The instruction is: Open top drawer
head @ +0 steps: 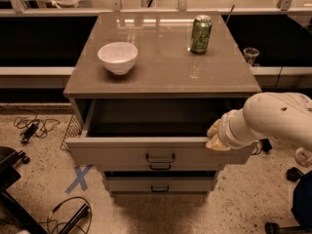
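The top drawer [122,152] of the grey-brown cabinet stands pulled out toward me, its deep dark box open to view and its small dark bar handle [160,159] at the centre of the flat front. My gripper [214,136] sits at the right end of the drawer's top front edge, at the end of my white arm [273,118], which comes in from the right. The fingertips are in view at the drawer edge. Two narrower drawers [158,183] show below.
A white bowl [117,57] and a green can [201,34] stand on the cabinet top [165,77]. Cables [31,126] and a blue tape cross [79,178] lie on the speckled floor at left. A dark chair base [9,179] is at the lower left.
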`<state>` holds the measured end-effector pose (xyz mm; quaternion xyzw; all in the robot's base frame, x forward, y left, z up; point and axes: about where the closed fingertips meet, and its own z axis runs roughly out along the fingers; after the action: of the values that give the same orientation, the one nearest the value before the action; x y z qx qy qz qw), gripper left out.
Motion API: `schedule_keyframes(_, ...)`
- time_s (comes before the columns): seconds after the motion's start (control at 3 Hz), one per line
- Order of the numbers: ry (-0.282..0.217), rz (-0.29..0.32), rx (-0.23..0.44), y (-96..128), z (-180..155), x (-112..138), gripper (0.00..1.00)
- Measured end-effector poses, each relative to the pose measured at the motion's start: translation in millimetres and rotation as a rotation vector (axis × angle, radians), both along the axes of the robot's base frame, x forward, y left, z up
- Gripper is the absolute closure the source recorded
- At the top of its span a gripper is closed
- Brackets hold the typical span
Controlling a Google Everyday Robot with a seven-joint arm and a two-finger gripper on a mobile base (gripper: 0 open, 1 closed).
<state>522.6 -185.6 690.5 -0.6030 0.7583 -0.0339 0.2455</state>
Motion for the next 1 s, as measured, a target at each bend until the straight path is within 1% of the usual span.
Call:
schedule_keyframes(0.33, 0.029, -0.011, 0.004, -2, -8, -12, 1.0)
schedule_keyframes(0.67, 0.029, -0.011, 0.004, -2, -7, -12, 1.0)
schedule_keyframes(1.0, 0.075, -0.042, -0.017, -6, -6, -41, 1.0)
